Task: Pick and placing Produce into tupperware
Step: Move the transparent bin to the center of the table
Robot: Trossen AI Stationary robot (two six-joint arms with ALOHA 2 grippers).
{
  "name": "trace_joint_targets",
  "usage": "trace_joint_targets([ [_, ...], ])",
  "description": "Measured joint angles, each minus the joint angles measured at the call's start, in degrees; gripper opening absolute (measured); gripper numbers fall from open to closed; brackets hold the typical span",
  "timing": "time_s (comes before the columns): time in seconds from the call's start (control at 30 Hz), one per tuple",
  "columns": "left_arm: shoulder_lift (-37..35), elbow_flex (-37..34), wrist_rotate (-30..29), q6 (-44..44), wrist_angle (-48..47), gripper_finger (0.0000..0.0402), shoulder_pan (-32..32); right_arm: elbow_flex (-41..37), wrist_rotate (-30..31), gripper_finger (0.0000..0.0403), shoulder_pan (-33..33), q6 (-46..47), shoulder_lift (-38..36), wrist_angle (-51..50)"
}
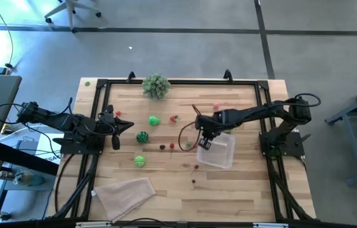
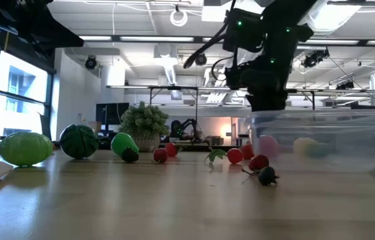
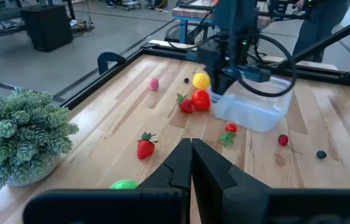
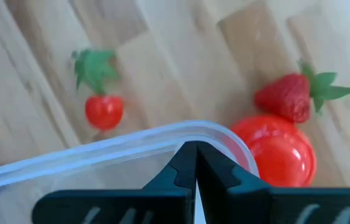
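Note:
The clear tupperware (image 1: 224, 152) stands on the table right of centre. My right gripper (image 1: 203, 142) hangs shut over the tupperware's rim (image 4: 181, 130) at the corner toward the table's left, pointing steeply down, with nothing between its fingers. Beside that corner lie a red tomato (image 4: 277, 149), a strawberry (image 4: 286, 96) and a small leafy tomato (image 4: 104, 111). Three green balls (image 1: 142, 136) and small red pieces (image 1: 172, 145) rest on the boards left of centre. My left gripper (image 1: 130, 125) waits shut at the left side.
A bushy grey-green plant (image 1: 156, 85) stands at the far edge, a beige folded cloth (image 1: 124, 193) lies near the front left. Small dark and red berries (image 1: 194, 168) are scattered in front of the tupperware. A black frame (image 1: 178, 81) runs around the table's edges.

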Motion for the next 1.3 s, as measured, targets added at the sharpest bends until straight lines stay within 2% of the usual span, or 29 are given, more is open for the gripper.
trace_joint_targets([
  [0.2,0.0,0.0,0.0,0.0,0.0,0.0001,0.0,0.0,-2.2,0.0,-1.8,-1.7,0.0,2.4],
  [0.47,0.0,0.0,0.0,-1.5,-0.5,0.0001,0.0,0.0,-2.6,0.0,2.7,-0.3,0.1,2.9],
  [0.67,0.0,0.0,0.0,-2.4,-0.8,0.0001,0.0,0.8,-3.0,0.0,5.2,0.3,4.2,4.0],
  [0.8,0.0,0.0,0.0,-2.6,-0.9,0.0001,0.0,5.3,-3.0,0.0,5.5,-1.9,9.3,2.7],
  [1.3,0.0,0.0,0.0,-3.0,-1.6,0.0001,0.0,31.8,-0.6,0.0,6.3,-10.6,24.6,-7.9],
])
